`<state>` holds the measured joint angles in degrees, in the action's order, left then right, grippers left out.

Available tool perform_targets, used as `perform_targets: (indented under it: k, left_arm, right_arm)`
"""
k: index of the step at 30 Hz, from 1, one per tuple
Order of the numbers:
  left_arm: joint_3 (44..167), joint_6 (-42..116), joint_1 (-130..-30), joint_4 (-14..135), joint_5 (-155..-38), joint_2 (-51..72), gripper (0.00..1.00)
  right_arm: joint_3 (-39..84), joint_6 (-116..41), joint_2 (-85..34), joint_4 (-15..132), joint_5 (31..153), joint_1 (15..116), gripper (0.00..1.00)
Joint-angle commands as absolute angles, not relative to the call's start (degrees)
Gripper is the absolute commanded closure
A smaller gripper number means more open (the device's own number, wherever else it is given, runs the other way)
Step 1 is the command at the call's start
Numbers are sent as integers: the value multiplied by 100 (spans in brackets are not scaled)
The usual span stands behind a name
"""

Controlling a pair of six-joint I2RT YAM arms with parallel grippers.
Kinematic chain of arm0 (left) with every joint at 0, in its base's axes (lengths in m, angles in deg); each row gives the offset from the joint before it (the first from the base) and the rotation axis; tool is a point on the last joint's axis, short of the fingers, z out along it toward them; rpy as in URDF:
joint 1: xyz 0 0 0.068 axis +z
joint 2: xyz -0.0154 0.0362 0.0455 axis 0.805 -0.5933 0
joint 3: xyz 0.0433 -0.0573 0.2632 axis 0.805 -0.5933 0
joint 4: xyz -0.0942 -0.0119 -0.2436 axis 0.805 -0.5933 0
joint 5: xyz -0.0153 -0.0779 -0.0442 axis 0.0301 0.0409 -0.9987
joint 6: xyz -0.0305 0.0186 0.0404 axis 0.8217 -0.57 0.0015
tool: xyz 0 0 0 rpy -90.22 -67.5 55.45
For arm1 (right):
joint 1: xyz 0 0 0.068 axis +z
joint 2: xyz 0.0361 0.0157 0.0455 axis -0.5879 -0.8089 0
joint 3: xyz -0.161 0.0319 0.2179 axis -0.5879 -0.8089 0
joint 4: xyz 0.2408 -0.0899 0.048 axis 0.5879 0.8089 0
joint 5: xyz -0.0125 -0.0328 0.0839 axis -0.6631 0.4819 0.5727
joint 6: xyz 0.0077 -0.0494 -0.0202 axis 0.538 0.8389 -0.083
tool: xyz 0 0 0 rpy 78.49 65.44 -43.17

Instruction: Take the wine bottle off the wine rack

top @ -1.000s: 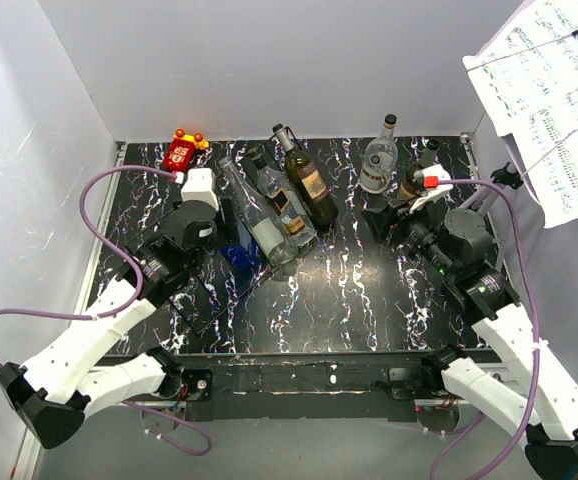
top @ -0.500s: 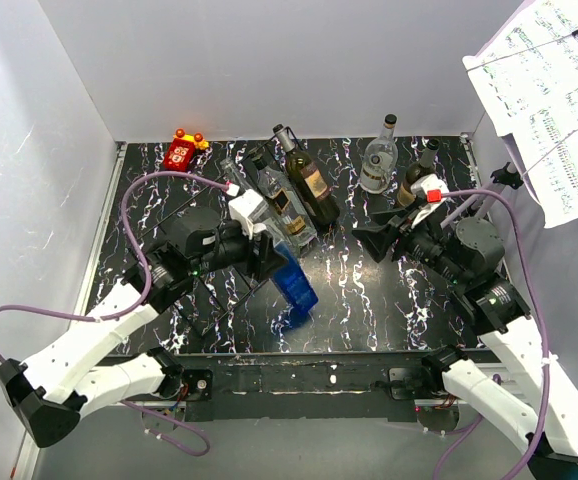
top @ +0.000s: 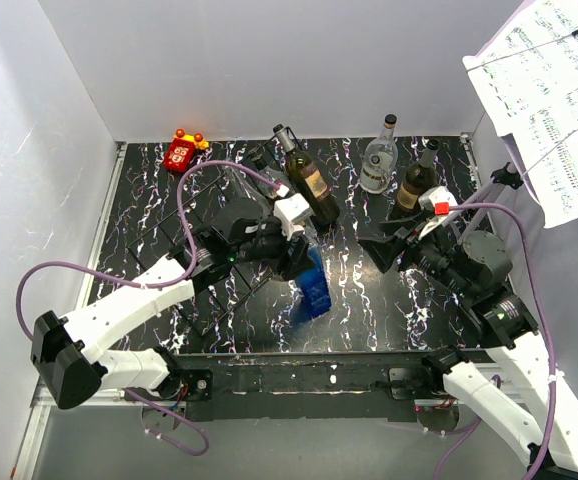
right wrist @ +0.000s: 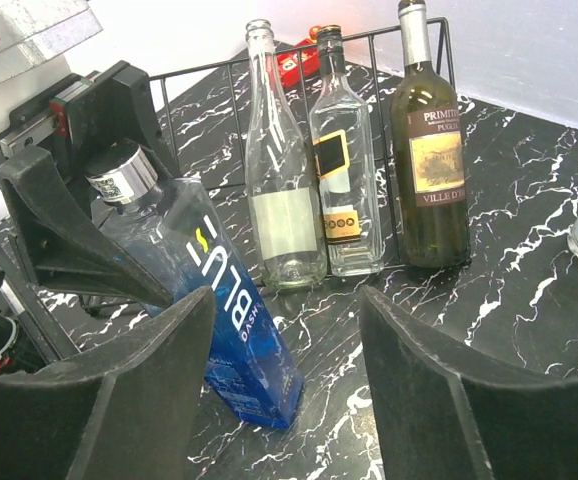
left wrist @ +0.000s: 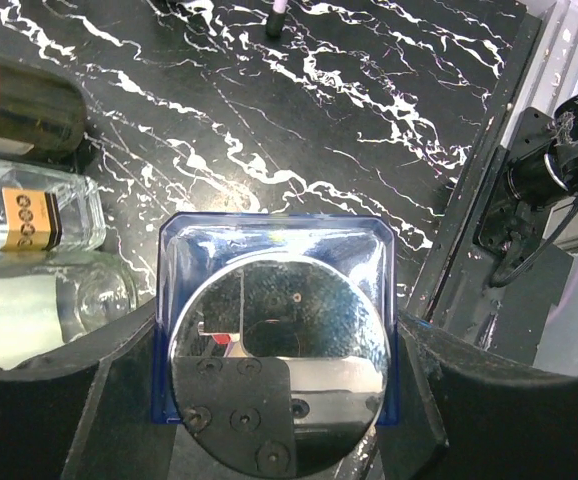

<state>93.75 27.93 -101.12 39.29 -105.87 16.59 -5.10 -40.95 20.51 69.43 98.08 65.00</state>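
The blue bottle (top: 312, 290) marked "BLU DASH" leans tilted in front of the wine rack (top: 231, 222), its base on the table in the right wrist view (right wrist: 231, 340). My left gripper (top: 299, 258) is shut on its body just under the neck; the fingers (left wrist: 424, 390) flank the bottle's shoulders. Three bottles still lie on the black wire rack (right wrist: 369, 42): a clear one (right wrist: 279, 200), a square clear one (right wrist: 344, 180) and a dark wine bottle (right wrist: 429, 170). My right gripper (top: 381, 248) is open and empty, to the right of the blue bottle, also seen from its own wrist (right wrist: 289, 400).
A red toy (top: 182, 150) sits at the back left corner. A clear bottle (top: 379, 160) and a dark bottle (top: 414, 185) stand at the back right, behind my right gripper. Sheet music (top: 554, 90) hangs at the right wall. The table's front edge rail (left wrist: 489, 150) is close.
My left gripper has swung right and forward with the blue bottle, carrying it from the rack out over the middle of the table. The right arm has drawn back slightly.
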Motion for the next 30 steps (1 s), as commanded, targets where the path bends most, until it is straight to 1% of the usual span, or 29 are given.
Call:
perform_targets:
  k: [1, 3, 4, 5, 6, 11, 15, 17, 26, 30]
  left_arm:
    - [9968, 2576, -10265, 4660, -10699, 1762, 81]
    - [9924, 2567, -10292, 4660, -10725, 1736, 71]
    - [9889, 2567, -10292, 4660, -10743, 1736, 64]
    - [9880, 2593, -10300, 4660, -10743, 1745, 52]
    - [9854, 2602, -10300, 4660, -10769, 1762, 47]
    - [9819, 2663, -10300, 4669, -10892, 1798, 33]
    - [9854, 2777, -10300, 4730, -11085, 1780, 26]
    - [9854, 2813, -10300, 4748, -11173, 1754, 23]
    - [9801, 2901, -10300, 4827, -11103, 1824, 21]
    - [9827, 2927, -10300, 4783, -11086, 1920, 21]
  right_arm:
    - [-609, -4020, 2163, 6972, 9562, 6519, 32]
    - [-626, -4011, 2181, 6972, 9562, 6527, 32]
    - [-635, -4003, 2189, 6955, 9570, 6519, 31]
    - [-644, -4011, 2181, 6955, 9597, 6519, 31]
    - [-644, -4020, 2181, 6946, 9623, 6519, 31]
    - [-653, -4029, 2181, 6937, 9939, 6519, 30]
    - [-653, -4178, 2154, 6963, 10404, 6519, 30]
    - [-662, -4275, 2145, 6998, 10572, 6519, 27]
    - [-723, -4740, 2242, 7165, 10757, 6519, 26]
    - [-714, -4873, 2198, 7095, 11090, 6527, 26]
